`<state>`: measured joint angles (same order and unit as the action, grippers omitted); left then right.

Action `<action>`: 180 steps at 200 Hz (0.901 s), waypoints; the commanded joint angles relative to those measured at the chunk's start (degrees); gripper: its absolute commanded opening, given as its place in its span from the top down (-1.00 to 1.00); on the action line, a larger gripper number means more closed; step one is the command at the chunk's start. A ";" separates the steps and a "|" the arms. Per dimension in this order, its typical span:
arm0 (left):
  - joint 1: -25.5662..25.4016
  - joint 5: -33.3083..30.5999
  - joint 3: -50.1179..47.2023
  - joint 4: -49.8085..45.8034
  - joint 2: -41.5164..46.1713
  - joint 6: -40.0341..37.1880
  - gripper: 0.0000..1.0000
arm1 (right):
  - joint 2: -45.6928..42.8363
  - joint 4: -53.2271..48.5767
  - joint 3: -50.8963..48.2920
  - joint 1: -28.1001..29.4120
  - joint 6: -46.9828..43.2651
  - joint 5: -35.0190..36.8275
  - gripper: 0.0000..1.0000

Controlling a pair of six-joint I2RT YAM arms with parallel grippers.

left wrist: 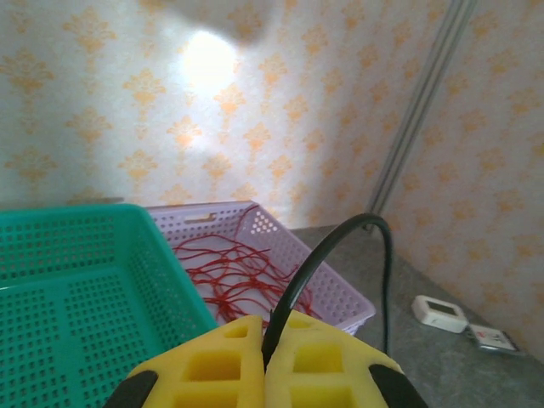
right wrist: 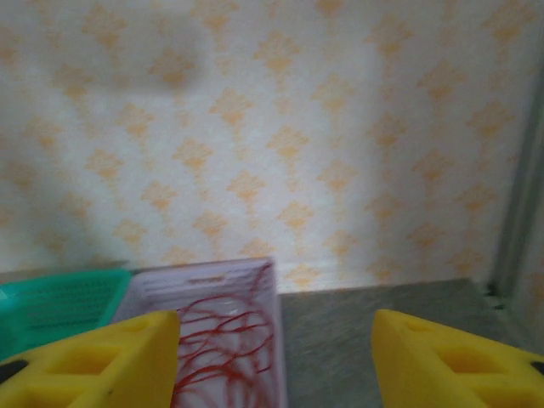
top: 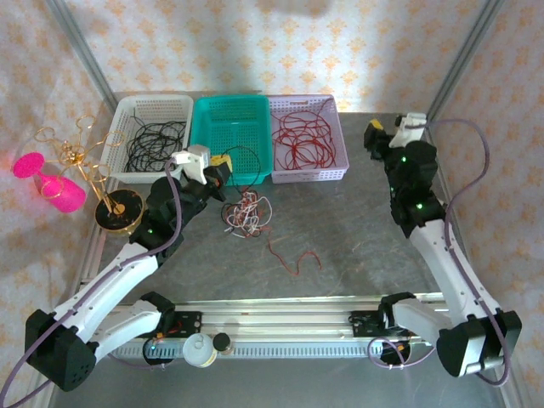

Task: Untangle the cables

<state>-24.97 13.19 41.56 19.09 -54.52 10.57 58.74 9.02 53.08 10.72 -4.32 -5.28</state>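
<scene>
Cream wallpaper (top: 255,42) with small orange ornaments closes the scene from 9 to 3 o'clock. One grey metal post (top: 81,51) stands at 11 o'clock, a second post (top: 463,59) at 1 o'clock. The table (top: 357,229) is grey and stone-like. A soft light spot (left wrist: 208,59) lies on the wallpaper.

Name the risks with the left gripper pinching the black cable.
The black cable in the left gripper seems to run down into the tangle; pulling may drag the whole clump along. Its loop hangs by the teal basket, where it might snag on the rim. The open right gripper anchors nothing.
</scene>
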 commanded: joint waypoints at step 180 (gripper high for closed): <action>0.03 13.53 11.87 8.76 -0.50 13.85 1.00 | 34.79 66.45 -12.29 34.30 1.78 -26.90 -0.09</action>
<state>-24.99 24.05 50.48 24.38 -55.27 22.15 90.94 66.15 38.26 44.27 -0.93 -40.40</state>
